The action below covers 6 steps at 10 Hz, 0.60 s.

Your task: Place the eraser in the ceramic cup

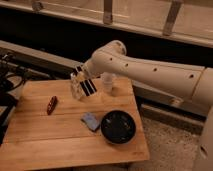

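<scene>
**Gripper over far side of table, left of cup; eraser lying on the wood**

1. Work surface: a wooden table (50, 145) of pale planks fills the near left of the scene.

2. Left portion: a small red object (52, 105) lies on the wood towards the left edge, tilted, well apart from all other items. Its nature cannot be made out.

3. Gripper: the gripper (82, 86) is over the far part of the table, left of centre, pointing down and to the left. Whether it is apart or together cannot be determined. Whether anything is in its hold cannot be made out. It is just left of the cup and far of the eraser.

4. Eraser: the eraser (90, 121), a small blue-grey block, lies flat on the table near the middle, just beside the left rim of the bowl. It is outside the cup.

5. Ceramic cup: the ceramic cup (108, 84), pale and narrow, stands upright near the far edge of the table, its top partly hidden by the arm.

6. Bowl: a wide black bowl (118, 127) sits on the right part of the table, on the near side of the cup.

7. Arm: the white robot arm (150, 72) reaches in from the right, crossing above the table's far right corner.

8. Right of the table: speckled floor (172, 145).
</scene>
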Tool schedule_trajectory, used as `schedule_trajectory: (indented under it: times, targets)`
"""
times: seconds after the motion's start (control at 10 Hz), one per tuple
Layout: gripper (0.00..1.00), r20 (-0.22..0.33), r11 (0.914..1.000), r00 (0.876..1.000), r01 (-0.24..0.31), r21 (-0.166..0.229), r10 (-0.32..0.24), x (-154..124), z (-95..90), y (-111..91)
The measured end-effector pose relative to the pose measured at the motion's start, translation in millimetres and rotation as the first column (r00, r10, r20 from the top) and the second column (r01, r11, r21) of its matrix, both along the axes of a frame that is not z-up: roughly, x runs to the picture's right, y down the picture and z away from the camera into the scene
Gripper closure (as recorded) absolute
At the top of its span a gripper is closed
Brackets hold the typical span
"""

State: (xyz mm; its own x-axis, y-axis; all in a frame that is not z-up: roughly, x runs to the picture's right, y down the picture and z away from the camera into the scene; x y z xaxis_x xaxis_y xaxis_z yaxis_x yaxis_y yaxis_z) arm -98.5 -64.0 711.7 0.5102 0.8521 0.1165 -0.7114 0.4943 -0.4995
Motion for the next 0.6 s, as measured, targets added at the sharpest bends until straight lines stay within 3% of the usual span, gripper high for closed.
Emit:
schedule_trajectory:
  times: [0.2,0.4,0.6]
  targets:
    - [0.97,-0.006,1.0,1.0,-0.008,0.002,0.008,9.7,1.5,1.5]
    - [0.97,-0.019,0.9992,1.0,-0.023,0.033,0.023,3.6,1.0,-2.4]
    - [0.97,-0.044,0.9951,0.997,-0.067,0.073,0.07,16.0,15.1,-20.9]
